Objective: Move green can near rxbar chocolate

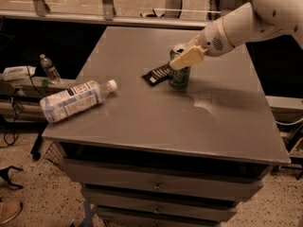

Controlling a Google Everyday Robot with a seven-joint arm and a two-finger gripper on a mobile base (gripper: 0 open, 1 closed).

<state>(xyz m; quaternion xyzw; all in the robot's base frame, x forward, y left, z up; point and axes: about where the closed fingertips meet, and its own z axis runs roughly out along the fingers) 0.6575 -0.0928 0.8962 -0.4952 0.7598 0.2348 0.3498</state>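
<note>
Green can (pixel 180 77) stands upright on the grey table (pixel 156 126), near the middle of the top, its silver end facing up. My gripper (pixel 182 56) is at the can's upper rim, reaching in from the right on the white arm (pixel 246 25), with its pale cream part lying across the front of the can's top. Whether I am clamped on the can or loose around it, I cannot tell. The rxbar chocolate (pixel 156 74) lies flat just to the left of the can, its near end touching or almost touching the can's side; I cannot tell which. A white-labelled plastic bottle (pixel 71 100) lies on its side near the table's left edge, well apart from both. Drawers (pixel 156 186) sit beneath the tabletop.
</note>
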